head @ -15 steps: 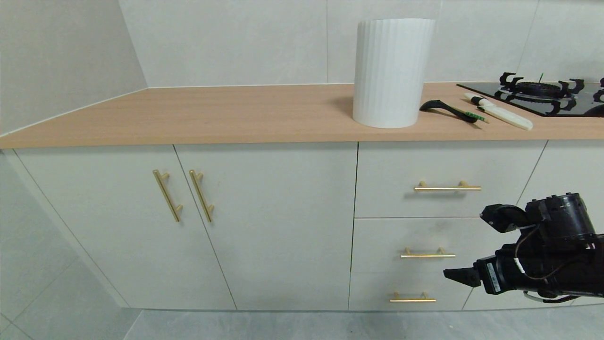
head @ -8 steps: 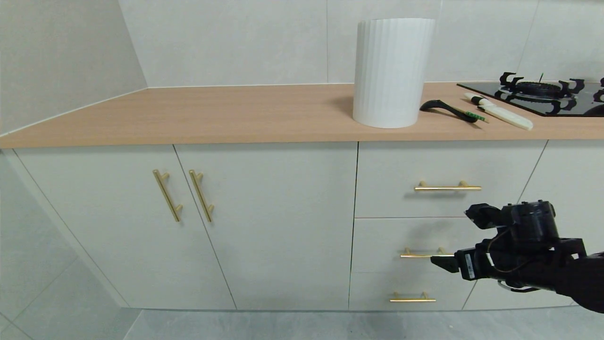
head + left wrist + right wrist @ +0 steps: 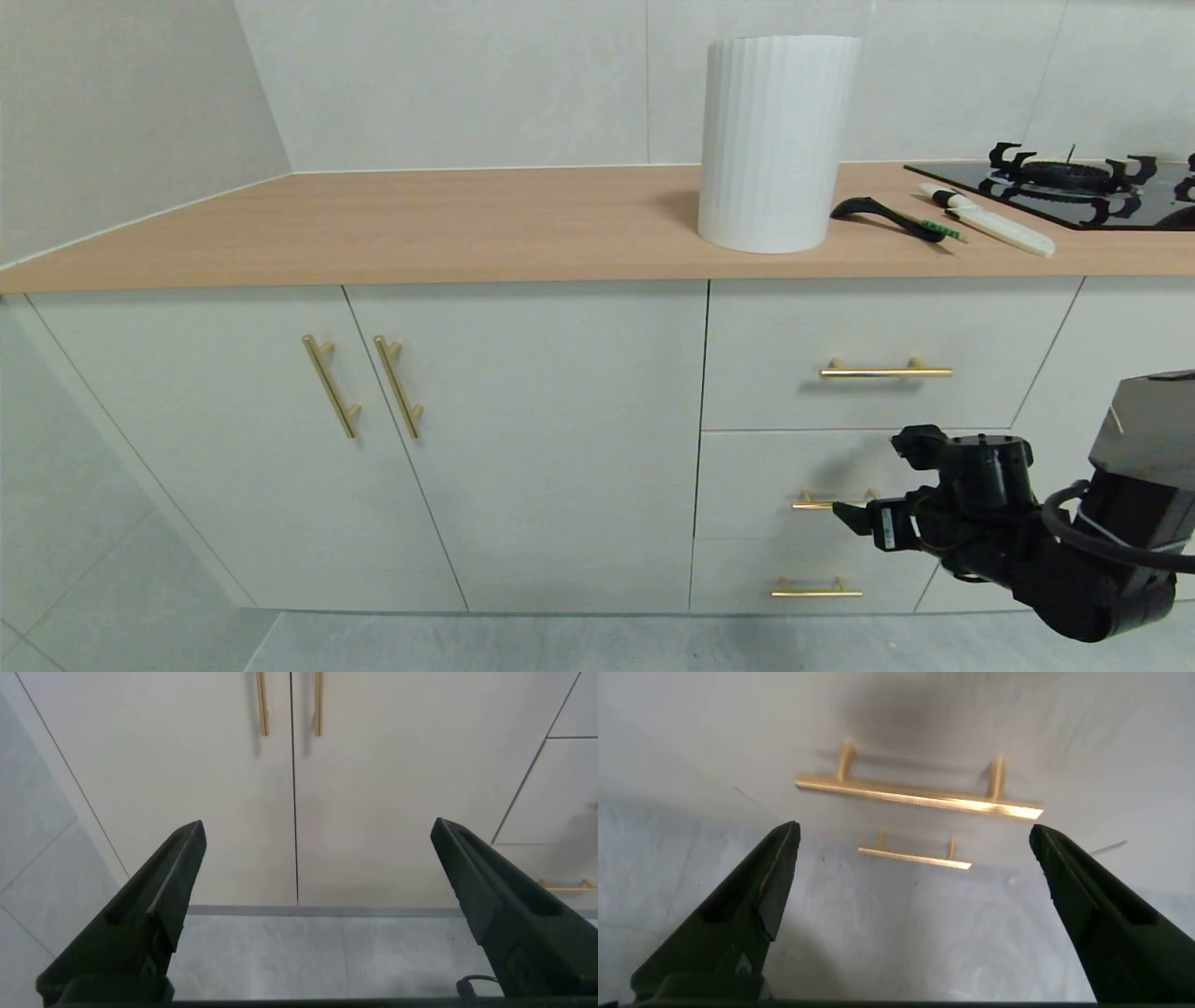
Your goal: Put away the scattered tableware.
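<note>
R tool (image 3: 871,474), spread, is hovering; mid drawer handle (image 3: 812,505) at 9 o'clock: stiff slick bar, grip centre prob. best.

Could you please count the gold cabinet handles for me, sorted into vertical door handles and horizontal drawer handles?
Vertical door handles: 2
Horizontal drawer handles: 3
Total: 5
</note>
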